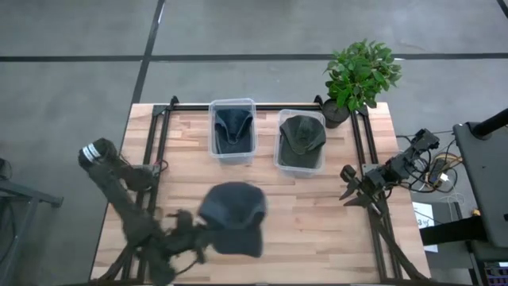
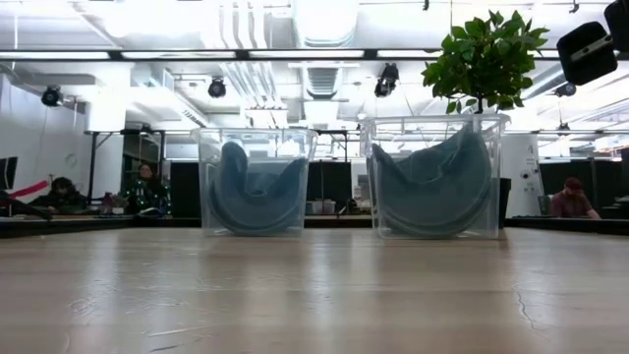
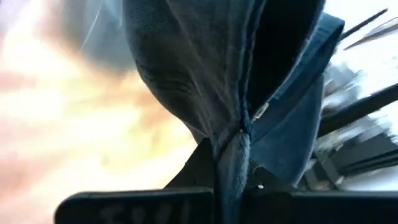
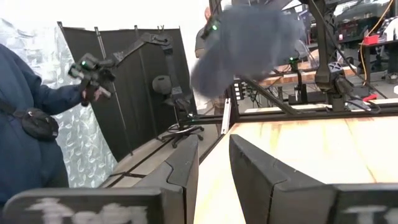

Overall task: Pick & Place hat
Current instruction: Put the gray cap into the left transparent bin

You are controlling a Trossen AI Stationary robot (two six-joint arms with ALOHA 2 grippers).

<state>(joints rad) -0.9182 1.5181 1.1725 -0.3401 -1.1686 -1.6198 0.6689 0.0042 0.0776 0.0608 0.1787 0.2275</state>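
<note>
- Seen from above: left gripper (image 1: 193, 237) near the table's front edge, pinching a dark blue hat (image 1: 232, 217) by its edge; hat lifted over the wooden table (image 1: 317, 214), front of centre.
- Confirmed by the left wrist view: folded fabric of the hat (image 3: 249, 93) clamped between the two dark fingers (image 3: 205, 165), seam running down into the pinch.
- Missing from the low view: neither the held hat nor the left gripper shows there, only bare tabletop (image 2: 314, 295) in front of the bins.
- Shown best by the low view: two clear bins side by side at the far side of the table, left bin (image 2: 257, 181) with a blue cap curled inside, right bin (image 2: 436, 177) with a darker cap likewise curled against its walls.
- From above, same pair: left bin (image 1: 233, 129) and right bin (image 1: 301, 141), each already holding one cap, just behind the lifted hat.
- Potted plant (image 1: 359, 75) at the far right corner, just beside the right bin; leaves also rising behind that bin in the low view (image 2: 484, 51).
- Right gripper (image 1: 355, 191) waiting at the table's right edge, fingers spread with a clear gap, plainly seen in the right wrist view (image 4: 214, 165).
- Only in the right wrist view: the hat (image 4: 249, 43) blurred in mid-air across the table, and a person in a blue jacket (image 4: 28, 124) beside the table holding a dark device.
- Far background of the low view: seated people behind the table, too small to make out further.
</note>
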